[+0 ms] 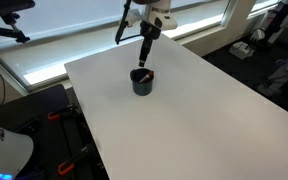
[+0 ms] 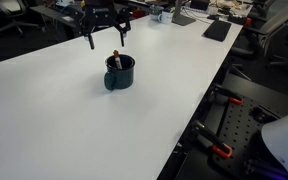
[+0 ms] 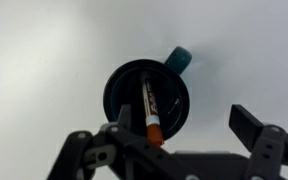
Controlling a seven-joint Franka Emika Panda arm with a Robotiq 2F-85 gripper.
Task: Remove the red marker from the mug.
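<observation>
One red marker point(image 3: 150, 108) leans steeply in the mug point(image 3: 119, 100), tip up; end effector point(image 3: 174, 128) hovers above, spread open.

arm point(image 1: 152, 14) angled down from above, claw point(image 2: 108, 39) pointing straight down, fingers point(image 3: 250, 124) spread wide apart

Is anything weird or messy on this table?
Only one thing: a red marker leans inside the mug, its end poking above the rim, where a drink would go. Nothing looks spilled or broken on the white table.
</observation>
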